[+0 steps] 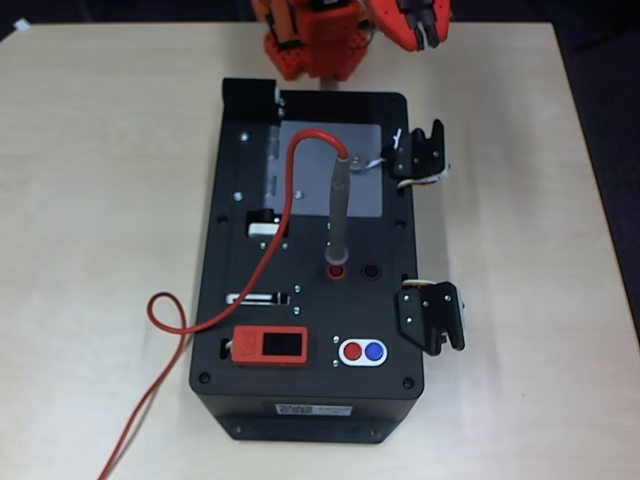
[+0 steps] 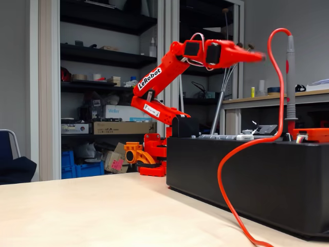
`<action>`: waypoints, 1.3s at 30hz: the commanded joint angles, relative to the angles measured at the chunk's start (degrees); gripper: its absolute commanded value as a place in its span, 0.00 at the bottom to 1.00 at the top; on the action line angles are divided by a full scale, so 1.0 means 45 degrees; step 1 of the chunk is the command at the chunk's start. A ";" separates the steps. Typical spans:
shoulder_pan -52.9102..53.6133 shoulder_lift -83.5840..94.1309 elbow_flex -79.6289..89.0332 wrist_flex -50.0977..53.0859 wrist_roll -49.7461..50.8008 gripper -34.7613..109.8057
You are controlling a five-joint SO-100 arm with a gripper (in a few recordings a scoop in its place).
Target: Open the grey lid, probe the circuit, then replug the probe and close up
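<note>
The grey lid [image 1: 310, 170] lies flat and closed on the far part of the black box [image 1: 400, 330] and shows as a thin grey plate [image 2: 221, 137] in the fixed view. The probe [image 1: 339, 215] stands upright with its tip in the red round socket [image 1: 336, 270], and its upper end crosses the lid. It rises tall at the right of the fixed view [image 2: 290, 82]. Its red cable [image 1: 270, 250] arcs from the top, runs down over the box and loops onto the table. My gripper [image 1: 423, 35] hovers high beyond the box's far edge, shut and empty [image 2: 259, 56].
An orange-red display module [image 1: 270, 345] and a red and a blue button [image 1: 363, 351] sit at the box's near end. Two black latches [image 1: 420, 155] [image 1: 432, 317] stick out on its right side. The red cable trails across the table [image 1: 150, 400]. The arm's base [image 1: 310, 40] stands behind the box.
</note>
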 commanded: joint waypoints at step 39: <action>-0.0391 -0.5039 -0.1934 0.5957 -1.1875 0.39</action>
